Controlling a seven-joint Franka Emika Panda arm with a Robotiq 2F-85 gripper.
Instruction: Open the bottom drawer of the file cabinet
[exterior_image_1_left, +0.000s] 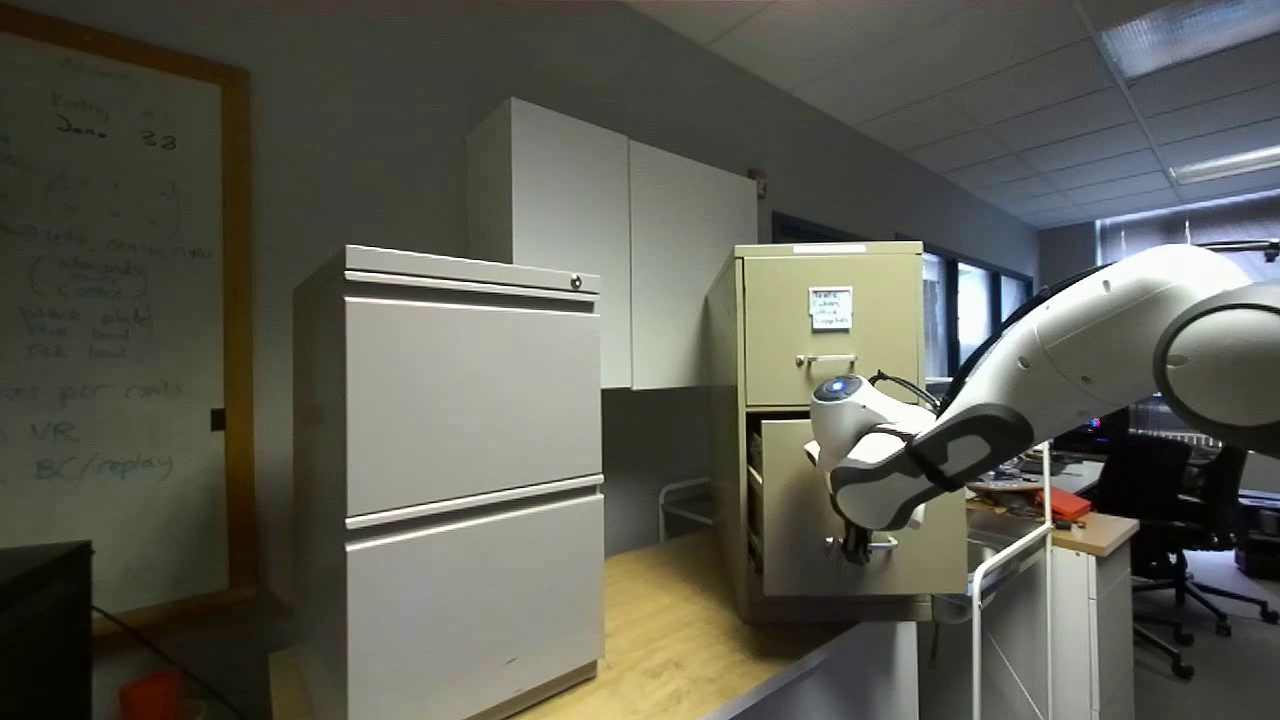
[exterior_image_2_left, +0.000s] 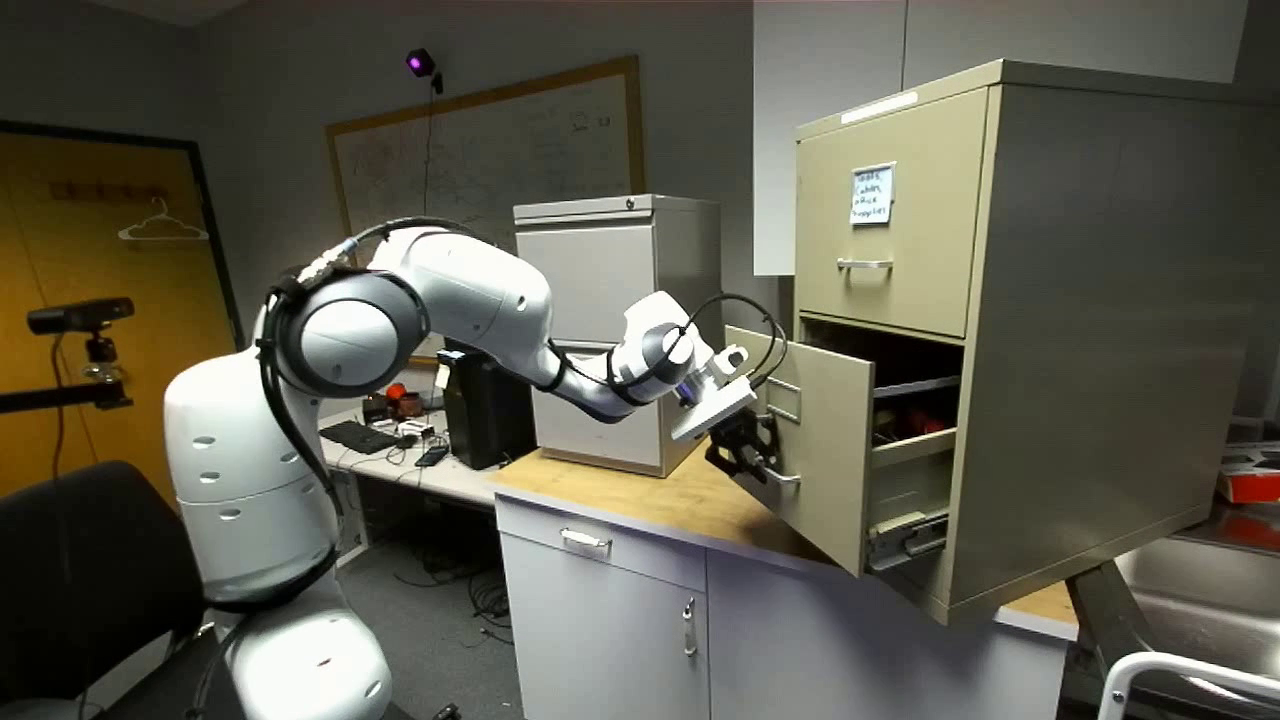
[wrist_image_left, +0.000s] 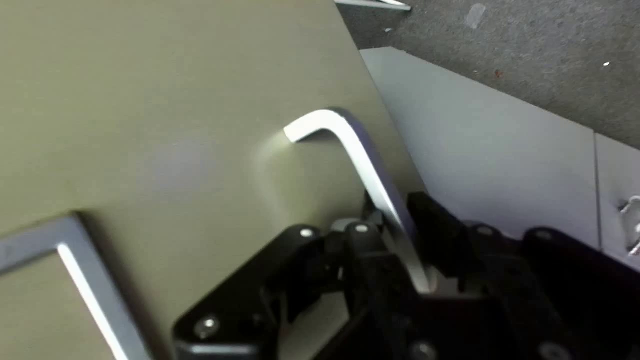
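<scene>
Jaws: black, jointed, closest thing in the wrist view; a finger on each side of the slim silver metal handle (wrist_image_left: 367, 170), look clamped on it. Grip force can't be seen.
Handle slip: smooth bar, seems held toward one end; a tilted pull could slide the jaws off.
Rectangular beige-tan metal bottom drawer (exterior_image_2_left: 830, 440): partway out in both exterior views, seems to reach past the front edge of the light-wood-topped counter (exterior_image_2_left: 620, 490). Judged: pull part done.
Drawer jam: off-centre pull could rack it on the grey metal slide rail (exterior_image_2_left: 910, 545).
Boxy beige-tan metal file cabinet (exterior_image_2_left: 1080, 300): on the counter, end by the steel sink (exterior_image_2_left: 1200, 600); one bottom front corner seems to overhang the counter's front edge.
Cabinet tip: drawer weight out front plus a hard tug could drag or tip it off that edge.
Drawer contents: red item (exterior_image_2_left: 925, 422), too small to name; a jerk could shift it.
Silver rectangular label holder (wrist_image_left: 95, 280): near the jaws; a wrist roll could scrape it.
White robot arm (exterior_image_2_left: 480, 300): crosses in front of the light-grey two-drawer metal cabinet (exterior_image_2_left: 600, 280) toward the counter's opposite end, in an exterior view; misjudged depth on a sideways retreat could clip it.
</scene>
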